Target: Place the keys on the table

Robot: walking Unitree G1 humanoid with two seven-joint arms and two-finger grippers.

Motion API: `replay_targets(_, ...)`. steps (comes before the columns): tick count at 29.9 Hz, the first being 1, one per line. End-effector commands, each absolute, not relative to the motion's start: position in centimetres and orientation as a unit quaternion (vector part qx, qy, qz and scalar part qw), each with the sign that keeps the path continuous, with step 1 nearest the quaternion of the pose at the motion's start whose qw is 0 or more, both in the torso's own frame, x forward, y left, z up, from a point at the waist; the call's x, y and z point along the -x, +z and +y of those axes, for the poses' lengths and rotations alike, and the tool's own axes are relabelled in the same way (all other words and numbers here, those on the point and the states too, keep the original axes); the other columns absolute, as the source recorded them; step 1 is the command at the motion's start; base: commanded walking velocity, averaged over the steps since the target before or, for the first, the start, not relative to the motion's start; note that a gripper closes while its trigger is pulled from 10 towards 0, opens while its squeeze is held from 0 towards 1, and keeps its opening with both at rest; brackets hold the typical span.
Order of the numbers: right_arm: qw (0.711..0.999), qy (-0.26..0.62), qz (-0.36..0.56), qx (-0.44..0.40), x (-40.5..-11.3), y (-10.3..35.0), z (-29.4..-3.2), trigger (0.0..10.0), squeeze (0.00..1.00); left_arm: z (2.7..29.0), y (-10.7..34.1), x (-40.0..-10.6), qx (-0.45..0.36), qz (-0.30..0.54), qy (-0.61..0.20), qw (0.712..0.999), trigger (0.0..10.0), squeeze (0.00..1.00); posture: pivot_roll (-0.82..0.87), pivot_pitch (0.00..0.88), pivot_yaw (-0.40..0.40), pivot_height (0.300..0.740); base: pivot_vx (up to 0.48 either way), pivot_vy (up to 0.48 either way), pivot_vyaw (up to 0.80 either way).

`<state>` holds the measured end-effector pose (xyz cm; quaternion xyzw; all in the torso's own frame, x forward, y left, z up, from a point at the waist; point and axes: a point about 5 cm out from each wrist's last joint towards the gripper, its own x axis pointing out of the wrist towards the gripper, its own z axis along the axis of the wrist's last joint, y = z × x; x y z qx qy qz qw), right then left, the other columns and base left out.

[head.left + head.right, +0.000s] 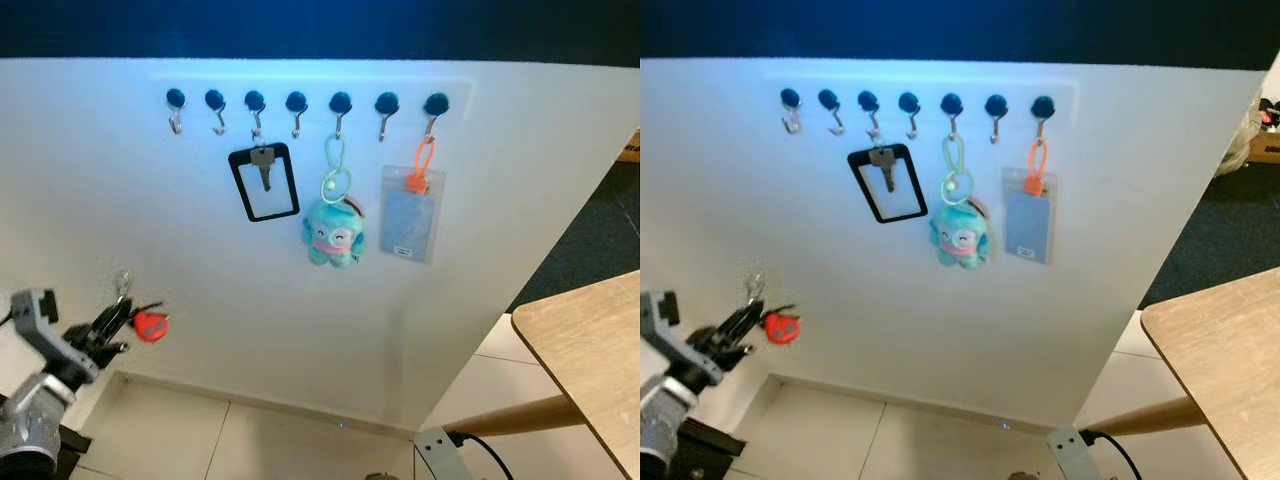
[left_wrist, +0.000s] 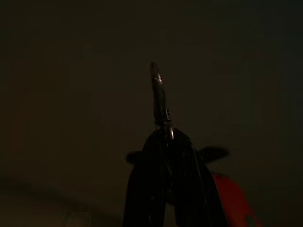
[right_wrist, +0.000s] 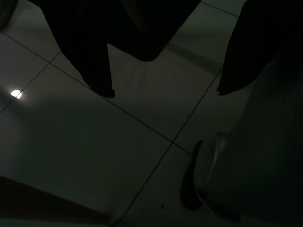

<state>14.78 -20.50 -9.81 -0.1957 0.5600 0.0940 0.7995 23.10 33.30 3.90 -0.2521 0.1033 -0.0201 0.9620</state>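
Note:
The keys (image 1: 128, 300), a small bunch with a red tag (image 1: 151, 325), are pinched in my left gripper (image 1: 118, 325) at the lower left, close in front of the white wall. My left gripper is shut on them. In the dark left wrist view a metal ring sticks out past the black fingers (image 2: 147, 194), with the red tag (image 2: 232, 201) beside them. The wooden table (image 1: 590, 350) stands at the lower right, far from the keys. My right gripper (image 3: 161, 92) hangs open over the tiled floor.
A row of hooks (image 1: 297, 103) on the white wall carries a black card frame with a key (image 1: 264, 180), a blue plush toy (image 1: 334, 235) and an orange-clipped badge holder (image 1: 412, 212). A grey piece of my right arm, with a black cable, shows at the bottom. A shoe (image 3: 203, 175) rests on the tiles.

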Motion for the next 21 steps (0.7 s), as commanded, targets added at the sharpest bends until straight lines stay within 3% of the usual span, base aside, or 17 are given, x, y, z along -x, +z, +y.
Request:
replay_targets(1,0.795,0.114,0.565,0.189,-14.2,-10.2,-19.5,10.0,0.00,33.3,2.8,-22.3,0.257,0.114,0.013,0.960,10.0,0.00,-0.07,0.059,0.090,0.740,0.000,0.000,0.00)
replay_targets(7,0.827,0.080,0.530,0.169,-14.6,-10.0,-19.5,10.0,0.00,33.0,-1.3,-19.4,0.256,0.206,0.124,0.936,10.0,0.00,-0.08,0.043,0.085,0.740,0.000,0.000,0.00)
replay_targets(15,0.861,0.062,0.482,0.152,-15.2,-9.6,-19.3,10.0,0.00,30.9,-5.3,-15.5,0.250,0.318,0.179,0.897,10.0,0.00,-0.09,0.045,0.091,0.740,0.000,0.000,0.00)
replay_targets(18,0.893,0.051,0.424,0.141,-20.1,-6.7,-21.9,10.0,0.00,29.7,-6.6,-14.2,0.247,0.356,0.187,0.882,10.0,0.00,-0.09,0.049,0.092,0.740,0.000,0.000,0.00)
replay_targets(21,0.900,0.051,0.410,0.142,-21.0,-6.1,-22.3,10.0,0.00,29.0,-7.1,-13.7,0.247,0.370,0.185,0.877,10.0,0.00,-0.09,0.049,0.092,0.740,0.000,0.000,0.00)
